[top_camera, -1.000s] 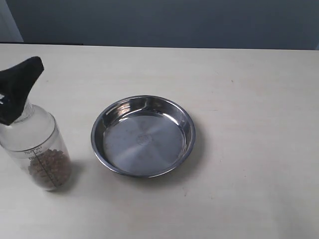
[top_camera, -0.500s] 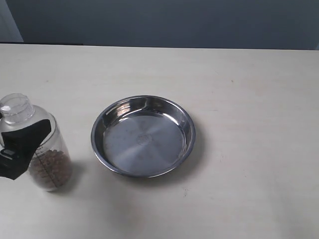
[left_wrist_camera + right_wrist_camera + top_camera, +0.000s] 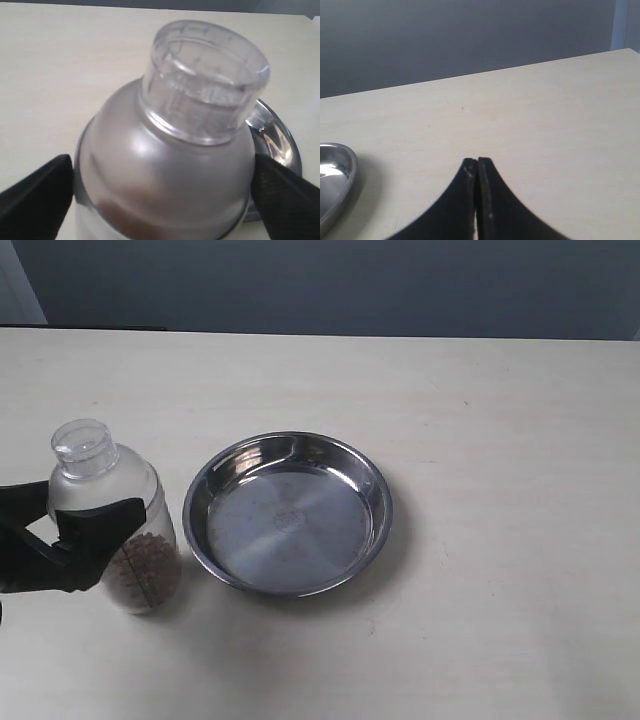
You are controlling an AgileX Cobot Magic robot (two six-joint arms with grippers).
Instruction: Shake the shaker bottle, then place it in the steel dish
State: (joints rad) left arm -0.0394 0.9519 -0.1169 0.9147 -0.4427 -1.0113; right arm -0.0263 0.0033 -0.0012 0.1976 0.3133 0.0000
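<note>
The shaker bottle (image 3: 112, 495) stands nearly upright just left of the steel dish (image 3: 290, 515), with its clear cap (image 3: 84, 447) on top and brown pellets (image 3: 148, 578) at the bottom. My left gripper (image 3: 70, 532) is shut on its body from the left edge of the exterior view. In the left wrist view the frosted dome (image 3: 165, 165) fills the space between the black fingers (image 3: 35, 200), which press on both sides. I cannot tell whether its base touches the table. My right gripper (image 3: 477, 162) is shut on nothing above bare table and is out of the exterior view.
The dish rim (image 3: 277, 145) shows just behind the bottle in the left wrist view. Its edge (image 3: 335, 175) also lies at the side of the right wrist view. The pale table (image 3: 500, 440) stretches to the right, with a dark wall behind it.
The bottle has shifted right toward the dish with my left gripper around it. The gripper dropped from the cap to the body over the last second. The dish has not moved.
</note>
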